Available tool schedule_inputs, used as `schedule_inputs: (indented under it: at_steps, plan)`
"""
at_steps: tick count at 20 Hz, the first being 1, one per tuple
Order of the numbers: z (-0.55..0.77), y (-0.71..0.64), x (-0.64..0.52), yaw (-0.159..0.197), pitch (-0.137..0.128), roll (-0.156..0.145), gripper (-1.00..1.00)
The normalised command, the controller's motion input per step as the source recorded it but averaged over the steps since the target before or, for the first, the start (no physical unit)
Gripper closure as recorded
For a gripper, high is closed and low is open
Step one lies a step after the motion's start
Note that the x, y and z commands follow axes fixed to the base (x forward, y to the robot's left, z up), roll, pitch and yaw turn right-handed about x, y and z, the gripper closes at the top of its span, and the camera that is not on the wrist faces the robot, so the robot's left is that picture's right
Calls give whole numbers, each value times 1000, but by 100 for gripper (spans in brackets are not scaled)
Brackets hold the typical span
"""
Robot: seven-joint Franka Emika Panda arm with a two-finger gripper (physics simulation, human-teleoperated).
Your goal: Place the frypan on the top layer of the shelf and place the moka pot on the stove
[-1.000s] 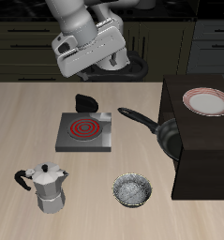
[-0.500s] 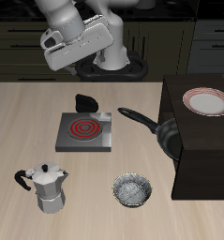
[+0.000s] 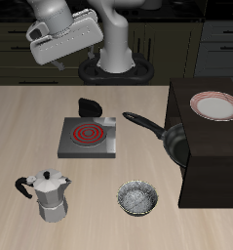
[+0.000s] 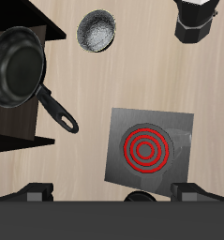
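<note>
In the exterior view, the grey two-finger tool (image 3: 52,62) is hanging at the upper left of the frame, high above the light wooden table (image 3: 30,127) and holding nothing; whether its fingers are spread or pressed together cannot be told here. The round black frypan (image 3: 174,143) with its long straight handle is lying inside the open compartment of the large dark brown shelf (image 3: 211,156) at the right, its handle reaching out over the table. A white plate with a pink rim (image 3: 213,105) is sitting on the shelf's flat top. The square grey stove plate with a red spiral coil (image 3: 89,136) is lying at the centre, a small black object (image 3: 90,105) just behind it. The silver faceted moka pot (image 3: 49,194) is standing upright at the lower left — well apart from the stove — and a small silvery patterned bowl (image 3: 137,199) is resting at the lower centre.

In the wrist view, the tool's fingers (image 4: 37,192) are standing wide apart, empty, with the stove (image 4: 149,147), frypan (image 4: 18,70), bowl (image 4: 97,30) and moka pot (image 4: 199,19) all showing.
</note>
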Motion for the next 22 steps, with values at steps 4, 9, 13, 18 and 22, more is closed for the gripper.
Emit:
schedule_inputs:
  at_steps: [4, 9, 13, 18, 22]
  plan:
    - [-48, -310, 91, 10, 122, -6, -100]
    - [-181, -205, 45, -11, 25, -42, -100]
    - [-73, -349, -37, 15, -44, -79, -100]
    - [-33, -255, -164, -8, -38, -16, -100]
    - [-127, -128, -168, 16, -31, -25, -100]
